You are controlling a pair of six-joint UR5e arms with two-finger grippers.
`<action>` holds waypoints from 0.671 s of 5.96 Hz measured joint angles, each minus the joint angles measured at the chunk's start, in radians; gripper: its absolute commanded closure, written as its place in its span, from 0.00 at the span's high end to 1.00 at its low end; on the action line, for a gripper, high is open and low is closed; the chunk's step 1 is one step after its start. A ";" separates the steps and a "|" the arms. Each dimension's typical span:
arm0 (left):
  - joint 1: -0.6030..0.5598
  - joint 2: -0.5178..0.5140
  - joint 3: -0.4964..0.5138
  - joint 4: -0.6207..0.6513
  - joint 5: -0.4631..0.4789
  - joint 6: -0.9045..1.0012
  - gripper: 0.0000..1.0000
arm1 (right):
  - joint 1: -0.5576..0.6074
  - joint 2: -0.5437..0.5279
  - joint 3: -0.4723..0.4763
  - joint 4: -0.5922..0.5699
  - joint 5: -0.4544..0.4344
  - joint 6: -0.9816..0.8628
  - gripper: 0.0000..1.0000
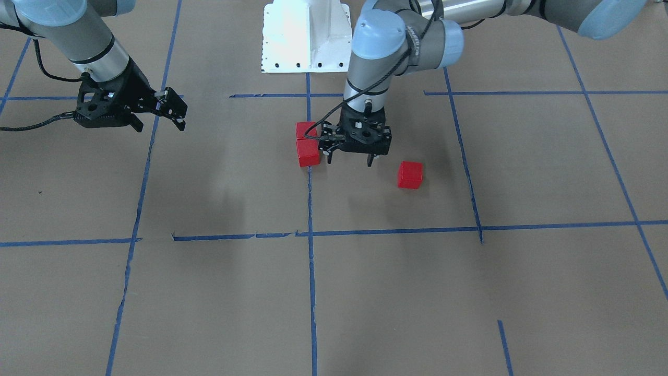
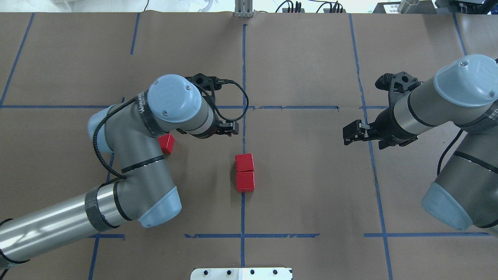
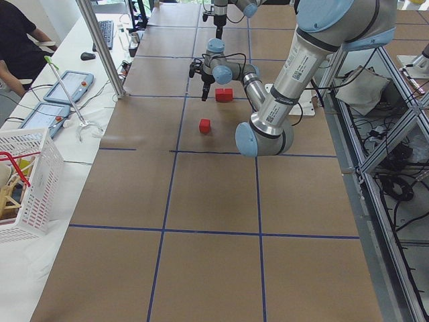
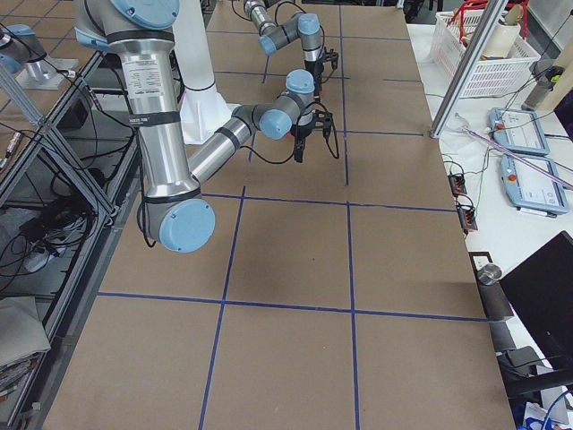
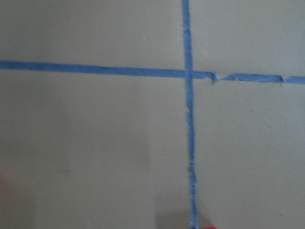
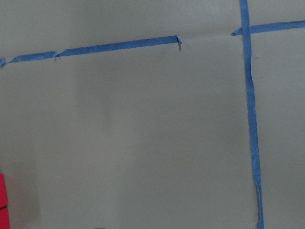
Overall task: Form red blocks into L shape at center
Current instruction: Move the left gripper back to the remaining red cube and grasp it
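Note:
Two red blocks (image 1: 308, 143) touch side by side on the centre tape line; they also show in the overhead view (image 2: 244, 172). The third red block (image 1: 410, 174) lies apart from them, partly under my left arm in the overhead view (image 2: 167, 143). My left gripper (image 1: 349, 158) points down, open and empty, between the pair and the single block, just beside the pair. My right gripper (image 1: 160, 125) is open and empty, pointing down, far off to the side (image 2: 367, 140). The wrist views show only tape and red slivers (image 6: 1, 200).
Blue tape lines (image 1: 311, 292) mark a grid on the brown table. The white robot base plate (image 1: 305, 36) stands at the robot's edge. A white basket (image 3: 27, 181) and tablets lie on a side bench off the table.

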 measured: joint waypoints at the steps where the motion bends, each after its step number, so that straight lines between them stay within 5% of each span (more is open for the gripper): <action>1: -0.037 0.060 -0.001 -0.034 -0.016 0.073 0.98 | -0.001 0.001 0.000 0.000 0.000 0.000 1.00; 4: -0.052 0.138 0.009 -0.054 -0.059 0.071 0.99 | -0.002 0.003 -0.001 0.000 0.000 0.000 1.00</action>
